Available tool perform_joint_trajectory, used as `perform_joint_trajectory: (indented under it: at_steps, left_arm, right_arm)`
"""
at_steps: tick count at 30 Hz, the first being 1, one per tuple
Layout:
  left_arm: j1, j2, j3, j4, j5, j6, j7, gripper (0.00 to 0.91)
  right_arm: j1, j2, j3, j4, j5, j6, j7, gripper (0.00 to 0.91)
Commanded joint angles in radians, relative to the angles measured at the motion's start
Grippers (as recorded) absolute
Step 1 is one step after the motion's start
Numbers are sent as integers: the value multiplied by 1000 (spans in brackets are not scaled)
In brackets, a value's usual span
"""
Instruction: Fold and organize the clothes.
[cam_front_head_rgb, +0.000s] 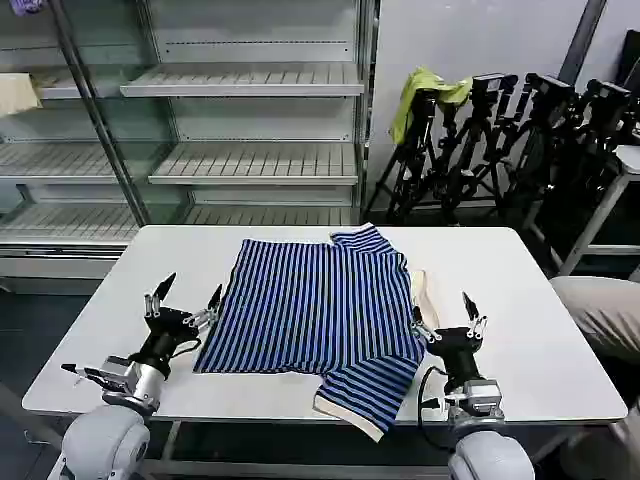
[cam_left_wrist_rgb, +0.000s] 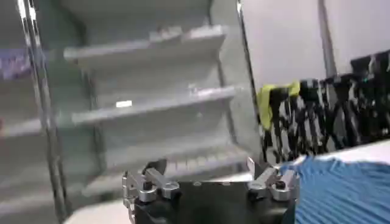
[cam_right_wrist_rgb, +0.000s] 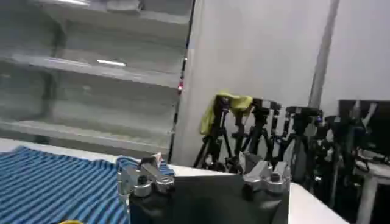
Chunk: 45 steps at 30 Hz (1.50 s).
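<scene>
Blue-and-black striped short-sleeved shirt with cream collar and cuffs (cam_front_head_rgb: 320, 315), spread out flat, lying mid-tabletop on the white rounded table (cam_front_head_rgb: 520, 300), one sleeve reaching the near edge. Left gripper (cam_front_head_rgb: 185, 297), jaws spread, beside the shirt's left edge; right gripper (cam_front_head_rgb: 445, 312), jaws spread, at its right edge.

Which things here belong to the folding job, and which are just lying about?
Job: striped shirt on the table; left claw at its left edge, right claw at its right edge, both open.

Lying about: yellow-green cloth on tripods; shelves behind.
</scene>
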Motion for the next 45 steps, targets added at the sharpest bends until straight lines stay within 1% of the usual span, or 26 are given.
perform_joint_trajectory:
  at_steps: [1, 3, 4, 8, 11, 14, 17, 22, 24, 28, 32, 36, 40, 45]
  left_arm:
    - [77, 13, -3, -24, -59, 81, -21, 907]
    - [98, 20, -7, -30, -63, 107, -17, 907]
    - [105, 23, -9, -31, -62, 115, -21, 907]
    - [140, 36, -12, -68, -70, 179, -32, 907]
    - [181, 41, -24, -113, -116, 255, -28, 907]
    - [194, 39, -30, -132, -115, 345, -36, 907]
    - [186, 38, -26, -116, -112, 346, -44, 907]
    - [164, 34, -20, -77, -123, 346, -67, 907]
    - [171, 29, -25, -89, -164, 346, -68, 907]
    - [167, 22, -29, -88, -159, 345, -74, 907]
    - [140, 32, -56, -51, -192, 343, -74, 907]
    - [148, 37, -62, -54, -204, 345, -71, 907]
    - [146, 24, -56, -45, -199, 343, -68, 907]
    - [154, 29, -65, -50, -200, 345, -68, 907]
  right_arm:
    - [-55, -5, -37, 48, 27, 0, 23, 907]
    - [-80, -12, -59, 63, 28, -27, 36, 907]
    - [-96, -17, -75, 67, 15, -43, 49, 907]
    - [-166, -34, -118, 66, -52, -36, 72, 907]
    - [-209, -47, -118, 90, -53, -50, 65, 907]
    - [-229, -54, -118, 104, -49, -79, 69, 907]
    - [-236, -47, -128, 97, -48, -99, 84, 907]
    - [-234, -35, -149, 86, -43, -115, 86, 907]
    - [-235, -36, -150, 88, -44, -109, 86, 907]
    - [-230, -30, -151, 73, -43, -103, 94, 907]
    - [-227, -23, -164, 66, -39, -106, 117, 907]
    - [-234, -26, -171, 63, -24, -127, 128, 907]
    - [-242, -25, -186, 49, -25, -122, 133, 907]
    - [-257, -27, -195, 66, -22, -137, 138, 907]
